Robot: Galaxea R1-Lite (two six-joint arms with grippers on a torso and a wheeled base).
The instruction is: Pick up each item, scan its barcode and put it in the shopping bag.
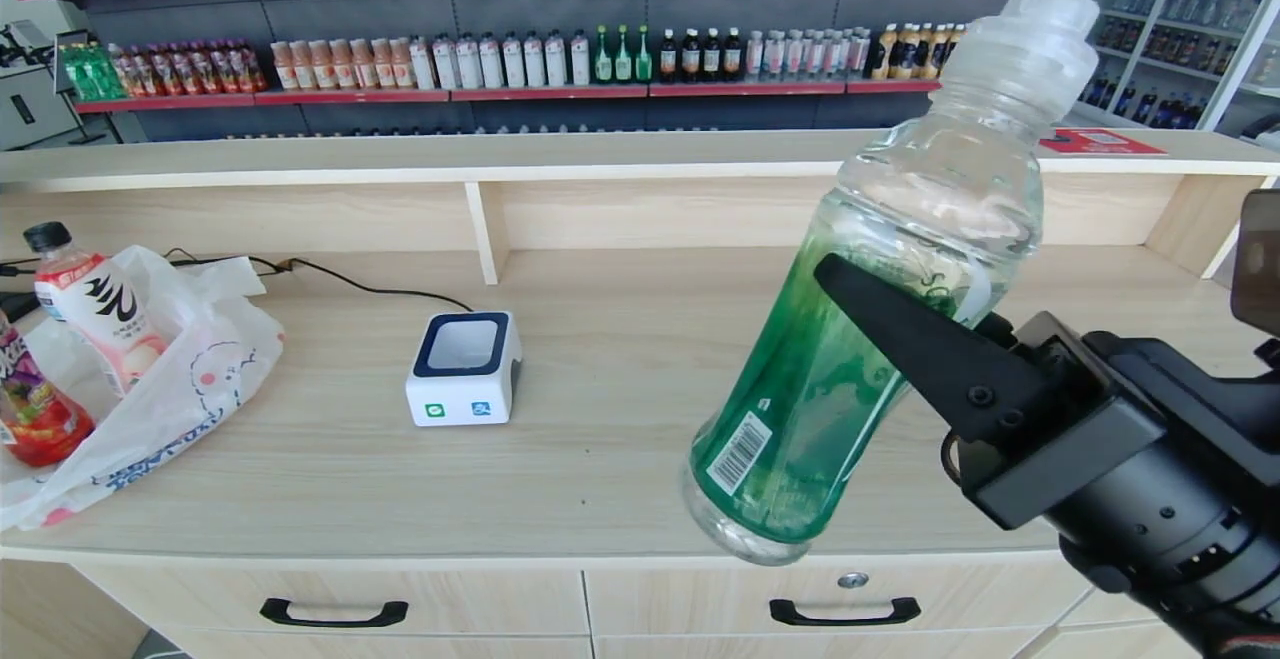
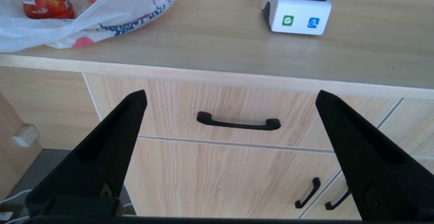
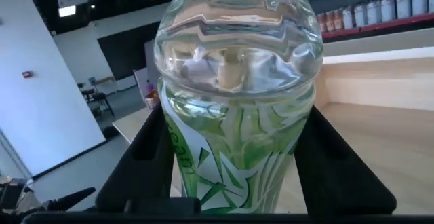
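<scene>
White bottle (image 1: 95, 311) and red bottle (image 1: 35, 409) already in shopping bag (image 1: 205, 374), 9 o'clock of scanner (image 1: 464, 367). Green bottle (image 1: 850, 369) clamped in right gripper (image 3: 234, 156), tilted, 3 o'clock of scanner; scan and bagging likely left. Left gripper (image 2: 230, 98) wide, empty.

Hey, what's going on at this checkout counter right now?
The right gripper holds a green-labelled bottle tilted in the air above the counter, off to the right of the scanner. The bag lies at the counter's left end with two drinks in it. The left gripper is open and empty, low in front of the drawers.
</scene>
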